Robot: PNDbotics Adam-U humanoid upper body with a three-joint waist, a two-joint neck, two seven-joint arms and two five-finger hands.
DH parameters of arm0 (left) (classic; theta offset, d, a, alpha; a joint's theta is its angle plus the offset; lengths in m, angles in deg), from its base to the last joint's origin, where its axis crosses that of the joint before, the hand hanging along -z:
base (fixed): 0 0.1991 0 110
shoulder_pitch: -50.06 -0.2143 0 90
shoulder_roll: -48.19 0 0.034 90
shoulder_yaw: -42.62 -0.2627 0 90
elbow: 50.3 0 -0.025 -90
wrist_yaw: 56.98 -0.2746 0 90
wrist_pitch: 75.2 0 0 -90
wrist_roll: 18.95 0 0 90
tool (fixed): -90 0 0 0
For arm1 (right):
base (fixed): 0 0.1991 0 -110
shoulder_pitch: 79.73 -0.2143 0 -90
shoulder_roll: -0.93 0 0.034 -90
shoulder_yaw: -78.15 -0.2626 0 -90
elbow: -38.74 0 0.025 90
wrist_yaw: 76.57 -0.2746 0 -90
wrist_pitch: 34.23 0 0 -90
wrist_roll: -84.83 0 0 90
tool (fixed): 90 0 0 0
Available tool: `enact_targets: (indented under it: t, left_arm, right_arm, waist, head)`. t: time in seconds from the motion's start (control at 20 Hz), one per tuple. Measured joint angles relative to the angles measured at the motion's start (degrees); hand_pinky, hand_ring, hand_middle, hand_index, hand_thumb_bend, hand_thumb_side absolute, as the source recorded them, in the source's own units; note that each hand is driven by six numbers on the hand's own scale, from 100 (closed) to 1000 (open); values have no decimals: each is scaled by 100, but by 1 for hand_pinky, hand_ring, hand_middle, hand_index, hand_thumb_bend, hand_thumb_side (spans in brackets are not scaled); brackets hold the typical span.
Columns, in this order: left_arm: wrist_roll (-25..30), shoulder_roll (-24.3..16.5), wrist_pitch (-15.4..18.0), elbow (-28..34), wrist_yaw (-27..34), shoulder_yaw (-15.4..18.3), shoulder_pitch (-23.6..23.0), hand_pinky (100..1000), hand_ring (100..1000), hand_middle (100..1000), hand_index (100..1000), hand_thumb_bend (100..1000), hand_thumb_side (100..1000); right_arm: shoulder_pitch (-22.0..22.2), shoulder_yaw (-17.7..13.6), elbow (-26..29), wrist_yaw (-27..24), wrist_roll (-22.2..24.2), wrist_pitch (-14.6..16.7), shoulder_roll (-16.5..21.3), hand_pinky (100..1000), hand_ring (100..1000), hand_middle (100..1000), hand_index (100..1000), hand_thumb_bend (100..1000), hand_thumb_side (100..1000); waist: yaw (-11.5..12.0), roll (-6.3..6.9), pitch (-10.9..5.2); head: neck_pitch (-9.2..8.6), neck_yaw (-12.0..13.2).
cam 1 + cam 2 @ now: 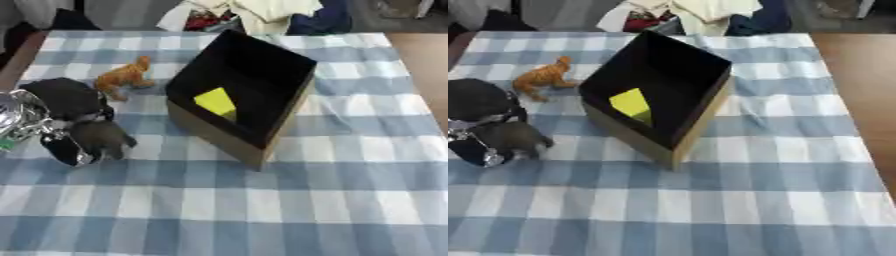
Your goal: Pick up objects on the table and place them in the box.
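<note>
The left hand [83, 137] sits at the left edge of the frame, low over the checked surface [262, 210], its dark fingers curled; they hold a grey toy animal. Just above it lies an orange toy animal [125, 76], and to the right, at centre, stands the open box [262, 145] with a yellow block [216, 102] inside.

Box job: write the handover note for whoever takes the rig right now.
Left hand: low over the cloth beside the box, fingers curled; it holds a grey toy animal.
Right hand: not in view.
Box: open, mid-table, on the checked cloth.
Done: yellow block is inside the box.
Left: orange toy animal stands on the cloth left of the box, beyond the left hand.
</note>
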Motion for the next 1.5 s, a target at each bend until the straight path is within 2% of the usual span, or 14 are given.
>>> enact_targets:
  t: [0.2,0.5,1.05,1.5]
  left_arm:
    - [15,0,-80,67,83,7,2,510,543,415,586,100,121]
    - [150,-11,-255,376,295,78,107,460,498,367,530,100,114]
    - [240,-118,-474,734,345,197,389,424,463,318,477,100,100]
    - [270,-151,-441,814,572,170,1080,417,456,314,471,100,105]
  right_arm:
    - [5,0,0,0,7,-7,-14,1000,955,737,891,100,713]
    - [53,0,1,0,28,-28,-15,1000,956,737,893,100,716]
    - [87,15,1,-1,46,-46,-15,1000,956,736,893,100,717]
    - [100,32,2,-6,57,-54,-14,1000,956,736,893,100,714]
  waist:
    - [20,1,-1]
    - [43,36,-5]
    - [57,71,-25]
    - [30,112,-46]
  head:
    - [0,-5]
    - [1,-30]
    - [2,-56]
    - [5,-53]
